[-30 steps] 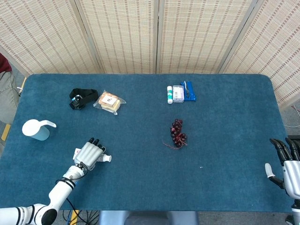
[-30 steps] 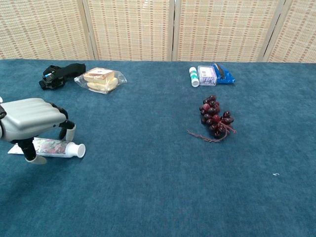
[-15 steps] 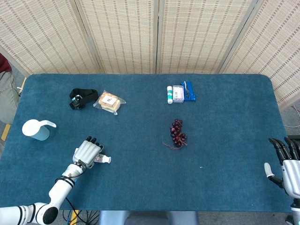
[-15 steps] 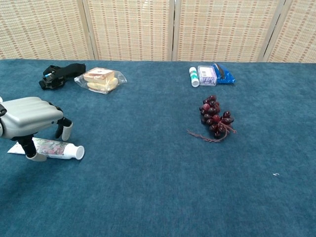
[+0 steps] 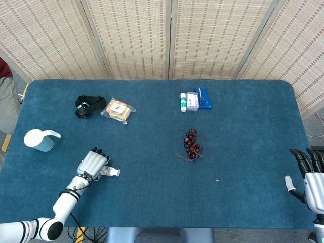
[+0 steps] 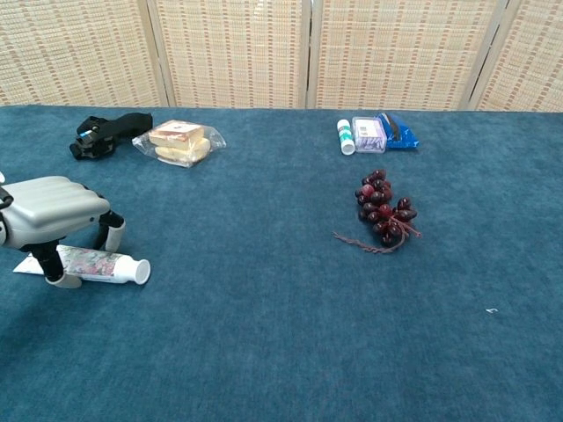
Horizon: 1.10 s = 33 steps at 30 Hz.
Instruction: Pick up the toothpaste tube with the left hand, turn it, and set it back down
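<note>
Since a second ago our left hand (image 6: 51,214) has slid a bit toward the near-left corner, pulling back along the toothpaste tube (image 6: 98,265); the tube has barely shifted. We now arch over the tube's flat tail end, fingers curled down on both sides: a fingertip (image 6: 114,236) stands on the cloth behind the tube and the thumb tip touches down in front. Contact with the tube itself is hard to read, so we cannot tell whether the hand grasps it or just straddles it. The tube lies flat on the blue worktop (image 6: 281,352) at its front-left, white cap pointing right, tail under our palm. From the head camera the left hand (image 5: 92,164) covers most of the toothpaste tube (image 5: 112,172), only the cap end poking out.

Our right hand (image 5: 310,179) sits at the worktop's near-right edge, fingers spread, holding nothing.

Other items: grapes (image 6: 384,209) at centre-right, a wrapped sandwich (image 6: 179,142) and a black strap (image 6: 107,131) at far left, a small white-green bottle (image 6: 345,136) beside a clear box (image 6: 369,134) and a blue packet (image 6: 398,130) at the far middle, and a white and light-blue jug near the left edge.
</note>
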Available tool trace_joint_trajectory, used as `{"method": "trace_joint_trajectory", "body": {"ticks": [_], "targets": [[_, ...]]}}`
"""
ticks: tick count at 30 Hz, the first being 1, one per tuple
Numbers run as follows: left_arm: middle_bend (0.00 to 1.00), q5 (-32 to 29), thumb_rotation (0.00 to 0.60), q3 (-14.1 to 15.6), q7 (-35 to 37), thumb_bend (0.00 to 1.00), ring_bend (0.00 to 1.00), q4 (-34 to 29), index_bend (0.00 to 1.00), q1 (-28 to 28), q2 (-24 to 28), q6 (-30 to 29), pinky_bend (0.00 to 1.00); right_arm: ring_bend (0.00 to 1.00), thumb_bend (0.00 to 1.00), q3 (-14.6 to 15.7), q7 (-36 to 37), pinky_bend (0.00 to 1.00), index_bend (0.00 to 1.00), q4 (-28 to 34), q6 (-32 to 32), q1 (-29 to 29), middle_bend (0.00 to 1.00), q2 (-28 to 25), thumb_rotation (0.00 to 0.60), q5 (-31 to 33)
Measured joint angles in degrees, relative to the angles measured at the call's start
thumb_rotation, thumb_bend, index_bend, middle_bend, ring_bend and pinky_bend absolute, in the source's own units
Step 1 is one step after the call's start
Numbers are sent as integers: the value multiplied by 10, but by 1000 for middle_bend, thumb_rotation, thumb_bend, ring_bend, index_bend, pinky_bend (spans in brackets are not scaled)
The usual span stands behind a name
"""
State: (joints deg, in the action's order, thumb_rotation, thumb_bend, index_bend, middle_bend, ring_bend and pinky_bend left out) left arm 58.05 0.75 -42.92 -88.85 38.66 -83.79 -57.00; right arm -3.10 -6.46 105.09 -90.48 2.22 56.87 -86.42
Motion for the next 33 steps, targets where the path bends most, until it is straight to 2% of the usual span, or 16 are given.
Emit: {"method": "trace_joint_trajectory", "body": {"ticks": [15, 24, 33], "targets": [[543, 12, 600, -2, 37, 250, 316, 5, 501, -3, 4, 5, 207, 0, 349, 1, -5, 0, 151, 8, -5, 2, 190, -1, 600, -4], [599, 36, 600, -15, 121, 273, 357, 11, 550, -8, 19, 20, 226, 0, 349, 2, -8, 0, 151, 12, 1, -4, 190, -4, 600, -19], [624, 51, 600, -29, 125, 277, 392, -37, 562, -1, 58, 15, 235, 0, 350, 0, -25, 0, 151, 28, 33, -40, 190, -16, 600, -65]]}}
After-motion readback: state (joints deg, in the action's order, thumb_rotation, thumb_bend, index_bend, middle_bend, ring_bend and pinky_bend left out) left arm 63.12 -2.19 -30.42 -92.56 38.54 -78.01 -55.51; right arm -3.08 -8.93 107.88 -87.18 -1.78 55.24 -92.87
